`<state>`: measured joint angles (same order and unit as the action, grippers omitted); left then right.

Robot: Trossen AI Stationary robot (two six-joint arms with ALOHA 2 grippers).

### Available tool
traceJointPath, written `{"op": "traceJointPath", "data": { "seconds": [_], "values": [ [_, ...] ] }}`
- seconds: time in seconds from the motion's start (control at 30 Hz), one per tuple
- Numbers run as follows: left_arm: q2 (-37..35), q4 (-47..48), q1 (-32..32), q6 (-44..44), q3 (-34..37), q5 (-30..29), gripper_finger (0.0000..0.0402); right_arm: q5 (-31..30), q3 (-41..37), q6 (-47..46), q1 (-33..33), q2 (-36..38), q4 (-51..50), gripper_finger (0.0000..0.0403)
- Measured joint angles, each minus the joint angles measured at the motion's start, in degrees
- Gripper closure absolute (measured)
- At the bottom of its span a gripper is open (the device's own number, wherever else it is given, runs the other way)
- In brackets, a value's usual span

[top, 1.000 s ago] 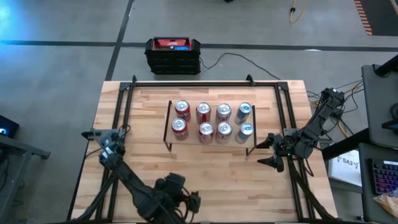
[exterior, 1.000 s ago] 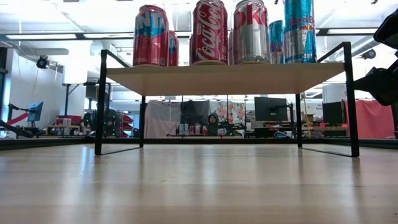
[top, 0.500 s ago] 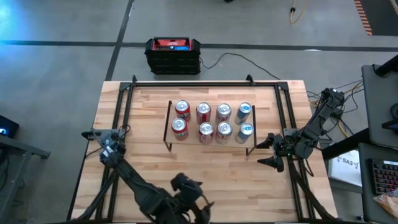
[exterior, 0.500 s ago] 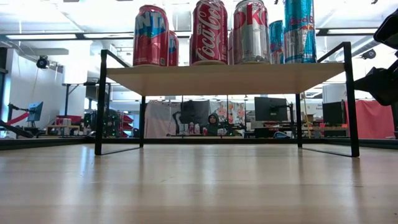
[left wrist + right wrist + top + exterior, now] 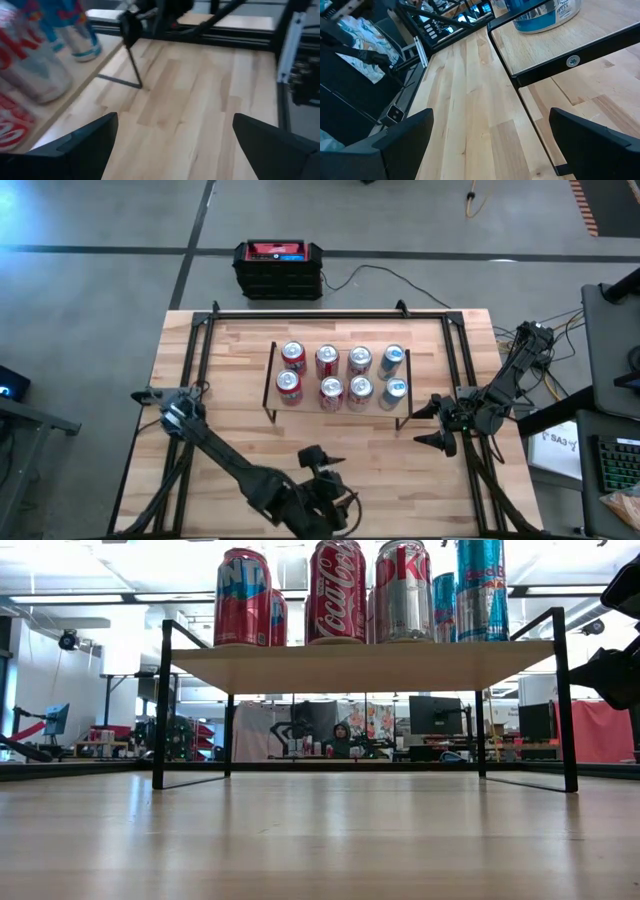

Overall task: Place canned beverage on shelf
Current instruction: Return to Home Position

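The shelf (image 5: 273, 376), a light-wood board on thin black legs, stands mid-table and shows in the low view (image 5: 360, 666). Several cans (image 5: 328, 360) stand upright on it in two rows: red, silver and blue (image 5: 337, 590). My left gripper (image 5: 328, 466) is open and empty over the table's near part, in front of the shelf; its wrist view (image 5: 175, 116) looks past the shelf's right end (image 5: 75, 75). My right gripper (image 5: 428, 425) is open and empty just right of the shelf, beside its corner (image 5: 600, 30) and a blue can (image 5: 545, 12).
A black-and-red box (image 5: 278, 268) sits on the floor beyond the far edge. Black rails (image 5: 320, 313) frame the tabletop. Bare wood (image 5: 380, 460) lies between the shelf and the near edge. Desks and a seated person show in the room behind (image 5: 343, 737).
My left gripper has swung along the near edge toward the table's right, ending a little farther from that edge, in front of the shelf's middle. The right arm and the cans have kept still.
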<state>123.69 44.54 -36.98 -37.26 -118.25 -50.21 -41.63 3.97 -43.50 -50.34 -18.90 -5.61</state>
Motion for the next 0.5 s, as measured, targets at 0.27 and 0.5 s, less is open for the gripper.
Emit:
{"op": "traceJointPath", "data": {
  "seconds": [0.27,0.5],
  "values": [
    [-22.33,-29.59,0.75,5.34,37.03,5.85,0.0024,0.0,0.0,0.0,-0.01,0.0,0.06,0.0019],
    [-47.17,-39.27,0.78,3.43,66.4,5.51,0.0024,0.02,0.0,0.0,-0.01,0.0,0.02,0.0019]
  ]
}}
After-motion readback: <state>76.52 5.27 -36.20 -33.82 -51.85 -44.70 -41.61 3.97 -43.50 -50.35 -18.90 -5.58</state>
